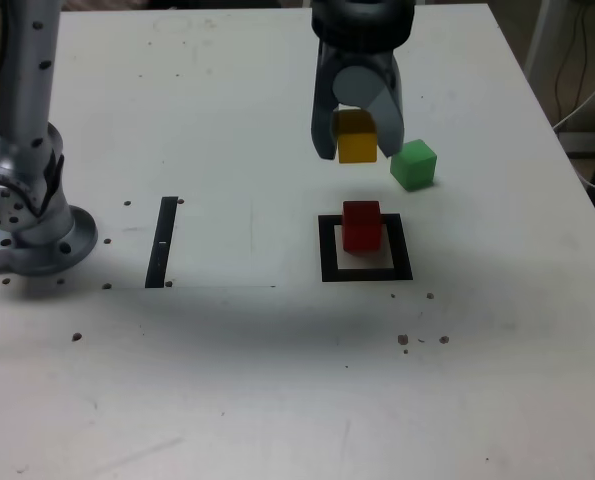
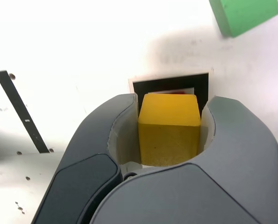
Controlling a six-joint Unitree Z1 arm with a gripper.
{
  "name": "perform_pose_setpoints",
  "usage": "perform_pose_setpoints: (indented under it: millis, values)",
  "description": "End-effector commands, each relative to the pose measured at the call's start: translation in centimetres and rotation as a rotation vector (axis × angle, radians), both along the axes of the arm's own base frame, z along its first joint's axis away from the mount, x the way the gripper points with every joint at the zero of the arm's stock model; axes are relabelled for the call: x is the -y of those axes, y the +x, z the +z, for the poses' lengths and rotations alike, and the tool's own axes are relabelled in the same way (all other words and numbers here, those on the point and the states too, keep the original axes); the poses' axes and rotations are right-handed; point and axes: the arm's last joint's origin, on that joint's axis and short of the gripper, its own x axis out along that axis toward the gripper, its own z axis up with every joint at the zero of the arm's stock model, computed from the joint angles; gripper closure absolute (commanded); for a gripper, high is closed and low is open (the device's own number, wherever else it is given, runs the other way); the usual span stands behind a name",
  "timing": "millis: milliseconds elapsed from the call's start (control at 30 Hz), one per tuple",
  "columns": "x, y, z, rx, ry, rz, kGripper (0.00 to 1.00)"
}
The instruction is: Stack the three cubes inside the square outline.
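My gripper point(image 1: 357, 152) hangs above the table, shut on the yellow cube point(image 1: 356, 137), which is lifted clear of the surface. The wrist view shows the yellow cube point(image 2: 167, 133) clamped between both fingers point(image 2: 117, 130). Below it and a little nearer the camera in the exterior view, the red cube point(image 1: 361, 224) stands inside the square outline point(image 1: 329, 250). In the wrist view the square outline point(image 2: 171, 84) shows past the yellow cube, with only a sliver of red visible. The green cube point(image 1: 413, 164) rests on the table to the exterior view's right of the gripper, also seen as the green cube point(image 2: 244, 15).
A narrow black strip point(image 1: 162, 241) lies on the white table point(image 1: 277, 380) toward the exterior view's left. The arm's grey base point(image 1: 27, 210) stands at the far left. Small screw holes dot the tabletop. The table's right edge point(image 1: 577, 190) is near the green cube.
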Motion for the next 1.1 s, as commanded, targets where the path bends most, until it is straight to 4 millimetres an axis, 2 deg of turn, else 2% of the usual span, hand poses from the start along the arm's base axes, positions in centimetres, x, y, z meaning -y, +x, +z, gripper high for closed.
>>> perform_pose_setpoints:
  millis: [0, 767, 1067]
  values:
    - [0.2, 0.2, -0.7, -0.022, -0.012, 0.001, 0.97]
    - [2.8, -0.1, -3.7, -0.038, -0.004, 0.024, 0.97]
    - [3.5, -0.1, -3.7, -0.015, -0.009, 0.029, 0.94]
